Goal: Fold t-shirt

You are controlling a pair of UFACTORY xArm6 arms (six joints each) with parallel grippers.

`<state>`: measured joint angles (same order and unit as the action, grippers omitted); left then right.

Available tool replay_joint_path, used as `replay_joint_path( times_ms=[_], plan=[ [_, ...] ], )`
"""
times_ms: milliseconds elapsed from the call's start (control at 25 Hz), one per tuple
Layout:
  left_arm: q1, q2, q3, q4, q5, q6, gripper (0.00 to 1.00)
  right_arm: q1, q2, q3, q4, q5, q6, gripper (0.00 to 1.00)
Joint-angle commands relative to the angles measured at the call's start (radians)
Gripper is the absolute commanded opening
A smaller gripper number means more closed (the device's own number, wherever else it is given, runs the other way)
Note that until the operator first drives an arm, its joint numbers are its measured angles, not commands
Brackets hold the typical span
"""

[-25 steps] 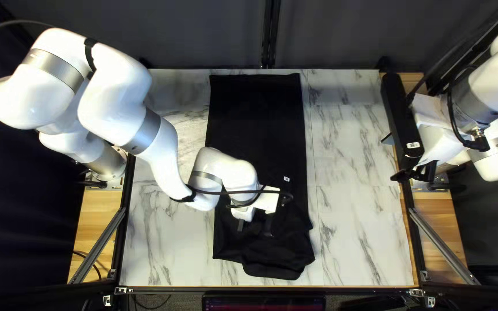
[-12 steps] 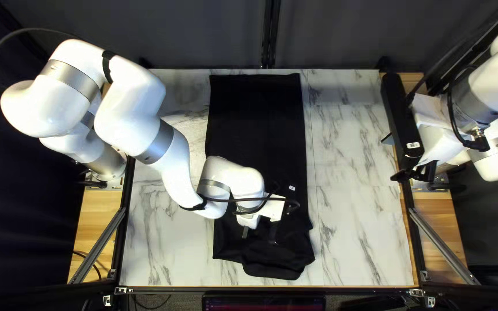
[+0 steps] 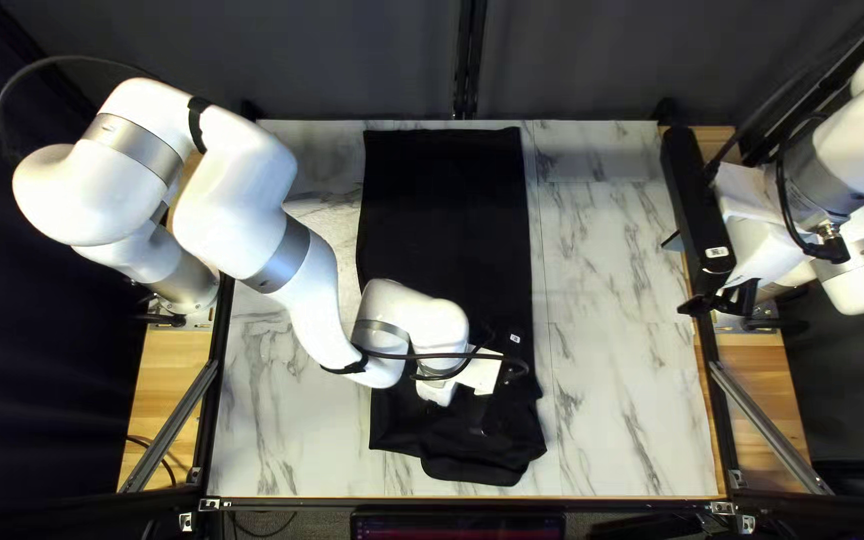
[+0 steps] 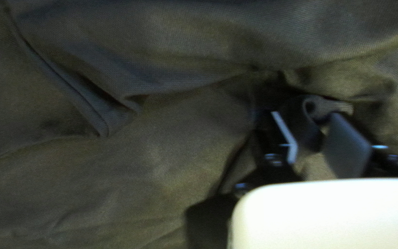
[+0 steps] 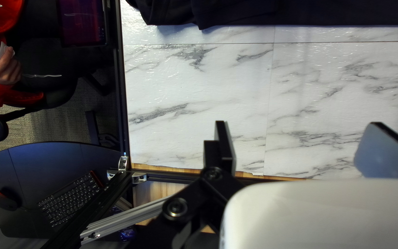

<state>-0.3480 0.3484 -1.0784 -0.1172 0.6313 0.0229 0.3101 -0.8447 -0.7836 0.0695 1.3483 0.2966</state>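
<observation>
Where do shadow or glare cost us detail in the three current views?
Top left view: the black t-shirt looks nearly featureless toward its far end; left wrist view: dim, with deep shadow in the folds; right wrist view: small glints speckle the tabletop.

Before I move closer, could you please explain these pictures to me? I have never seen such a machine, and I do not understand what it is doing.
The machine is two white robot arms at a table with a marble look. One picture looks down from above the near edge; the two others come from cameras on the arms' wrists. A black T-shirt lies on the table, rumpled at its near end. The left arm reaches down there; whether it grips the cloth, I cannot tell. The right arm waits at the right edge, its jaws apart and holding nothing. Its wrist camera also shows a person's hand beyond the table. The job is folding the shirt.
</observation>
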Motion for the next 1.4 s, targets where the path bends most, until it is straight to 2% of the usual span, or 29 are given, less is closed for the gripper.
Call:
replay_joint_path(
  times_ms=[40,280,480,520,560,600,680,840,1000,1120,1280,1400],
  plan=[
    [-0.033,-0.119,0.071,0.131,0.039,-0.187,0.0,0.0,0.0,0.0,0.0,0.0,0.0,1.0],
    [-0.104,-0.242,0.182,0.323,0.07,-0.515,0.0,0.0,0.0,0.0,0.0,0.0,0.0,1.0],
    [-0.168,-0.26,0.203,0.432,0.087,-0.723,0.0,0.0,0.0,0.0,0.0,0.0,0.0,1.0],
    [-0.179,-0.257,0.199,0.437,0.09,-0.74,0.07,0.0,0.0,0.0,0.0,0.0,0.0,1.0],
    [-0.197,-0.251,0.19,0.441,0.097,-0.761,0.41,0.0,0.0,0.0,0.0,0.0,0.0,1.0],
    [-0.205,-0.247,0.184,0.439,0.1,-0.766,0.89,0.0,0.0,0.0,0.0,0.0,0.0,1.0],
    [-0.222,-0.239,0.17,0.422,0.113,-0.758,1.0,0.0,0.0,0.0,0.0,0.0,0.0,1.0],
    [-0.224,-0.25,0.154,0.39,0.163,-0.723,1.0,0.0,0.0,0.0,0.0,0.0,0.0,1.0],
    [-0.213,-0.21,0.086,0.388,0.197,-0.7,1.0,0.0,0.0,0.0,0.0,0.0,0.0,1.0],
    [-0.177,-0.154,0.045,0.409,0.164,-0.675,1.0,0.0,0.0,0.0,0.0,0.0,0.0,1.0],
    [-0.107,-0.108,0.067,0.393,0.064,-0.59,1.0,0.0,0.0,0.0,0.0,0.0,0.0,1.0],
    [-0.098,-0.083,0.07,0.368,0.039,-0.564,1.0,0.0,0.0,0.0,0.0,0.0,0.0,1.0]
  ],
)
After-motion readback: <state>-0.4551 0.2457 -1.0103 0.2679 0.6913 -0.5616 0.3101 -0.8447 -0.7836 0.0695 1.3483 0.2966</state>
